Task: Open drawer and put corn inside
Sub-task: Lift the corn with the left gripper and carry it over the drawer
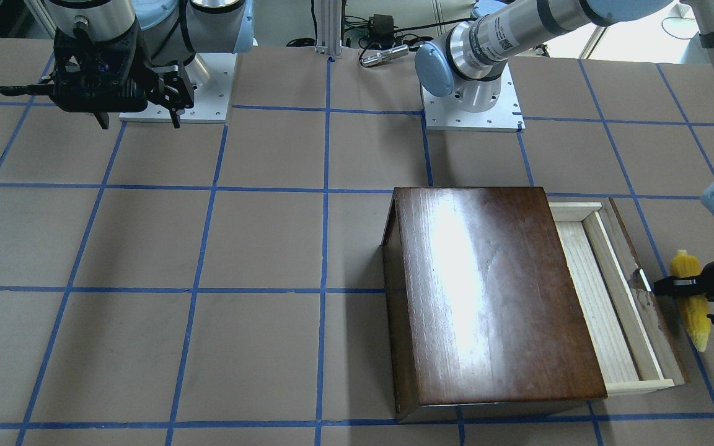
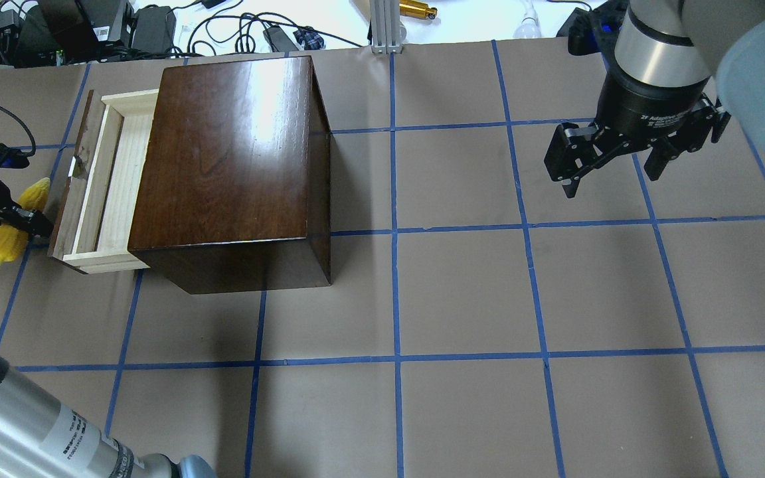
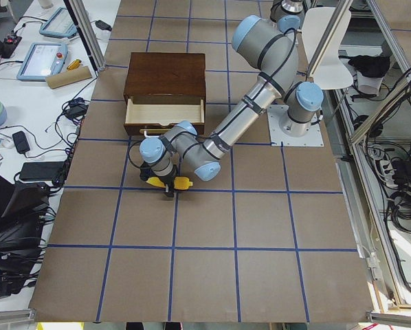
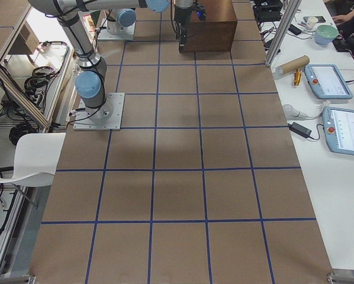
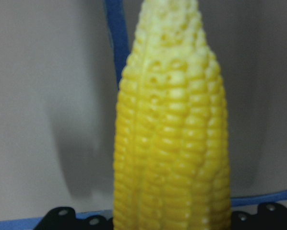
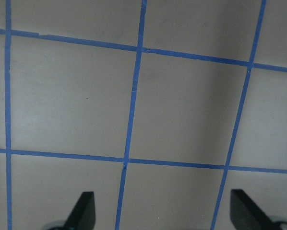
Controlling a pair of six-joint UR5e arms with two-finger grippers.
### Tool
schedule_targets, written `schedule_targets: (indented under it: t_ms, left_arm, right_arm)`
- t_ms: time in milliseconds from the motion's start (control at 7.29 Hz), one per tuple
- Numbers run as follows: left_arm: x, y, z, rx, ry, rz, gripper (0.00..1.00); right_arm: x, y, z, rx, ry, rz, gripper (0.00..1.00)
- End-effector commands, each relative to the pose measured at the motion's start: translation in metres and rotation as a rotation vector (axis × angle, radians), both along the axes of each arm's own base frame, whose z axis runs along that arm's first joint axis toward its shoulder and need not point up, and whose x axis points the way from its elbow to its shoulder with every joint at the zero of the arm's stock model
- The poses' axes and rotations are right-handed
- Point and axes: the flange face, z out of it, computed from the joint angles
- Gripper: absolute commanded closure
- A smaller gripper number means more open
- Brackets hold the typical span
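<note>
The dark-brown box [image 1: 487,291] [image 2: 236,153] has its pale wood drawer [image 1: 592,291] [image 2: 113,179] pulled out, and nothing lies in it. The yellow corn [image 1: 685,265] [image 2: 34,192] lies lengthwise along the drawer's dark front panel, just outside it. My left gripper [image 1: 695,303] [image 2: 14,219] points down and is shut on the corn's middle, low over the table. The corn [image 5: 172,143] fills the left wrist view, tip up. My right gripper [image 1: 140,121] [image 2: 611,182] hangs open and empty, high and far from the box.
The brown table cover [image 2: 462,292] carries a grid of blue tape. The drawer has a small metal handle [image 1: 639,279] on its front, close to the left gripper. Cables and devices [image 2: 123,26] lie beyond the table's far edge.
</note>
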Motion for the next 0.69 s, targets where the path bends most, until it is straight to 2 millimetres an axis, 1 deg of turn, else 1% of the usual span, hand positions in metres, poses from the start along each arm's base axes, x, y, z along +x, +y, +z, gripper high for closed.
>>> schedule_targets:
  t_ms: [0, 137, 274, 411, 548]
  left_arm:
    - [-0.018, 0.002, 0.065, -0.027, -0.006, -0.014, 1.00]
    - [-0.037, 0.006, 0.110, -0.058, 0.018, -0.020, 1.00]
    - [-0.063, 0.003, 0.149, -0.071, 0.019, -0.050, 1.00]
    - [-0.099, -0.005, 0.179, -0.075, 0.019, -0.046, 1.00]
    - [-0.147, -0.012, 0.195, -0.082, 0.069, -0.026, 1.00]
  right_arm:
    - [0.000, 0.000, 0.000, 0.001, 0.000, 0.000, 0.00]
    - [0.000, 0.000, 0.000, -0.001, 0.000, 0.000, 0.00]
    - [0.000, 0.000, 0.000, -0.001, -0.002, 0.000, 0.00]
    - [0.000, 0.000, 0.000, 0.001, 0.000, 0.000, 0.00]
    - [0.000, 0.000, 0.000, -0.001, 0.000, 0.000, 0.00]
